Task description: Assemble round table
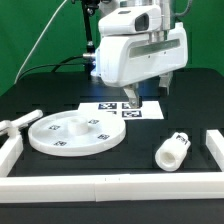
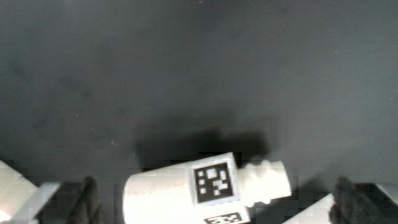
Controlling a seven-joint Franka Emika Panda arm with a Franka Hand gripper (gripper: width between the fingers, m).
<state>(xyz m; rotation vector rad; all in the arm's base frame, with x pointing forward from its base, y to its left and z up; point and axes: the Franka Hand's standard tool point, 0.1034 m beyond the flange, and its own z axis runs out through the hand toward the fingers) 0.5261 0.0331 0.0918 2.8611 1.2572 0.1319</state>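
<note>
The large round rimmed disc (image 1: 75, 132) lies flat at the exterior view's left front, with several tags on top. The short thick cylinder leg (image 1: 172, 151) lies on its side at the right front. My gripper (image 1: 132, 100) hangs open and empty over the black table, apart from both parts. In the wrist view the leg (image 2: 205, 190) with its tag shows below and between my dark fingers (image 2: 68, 200), and the gripper (image 2: 217, 202) holds nothing. A white part (image 1: 18, 122) at the left edge may be the cross-shaped foot; I cannot tell.
Long white border bars run along the front (image 1: 110, 183), the left (image 1: 10, 150) and the right (image 1: 210, 150) of the black table. A green backdrop stands behind. A white edge (image 2: 15, 192) shows in a corner of the wrist view.
</note>
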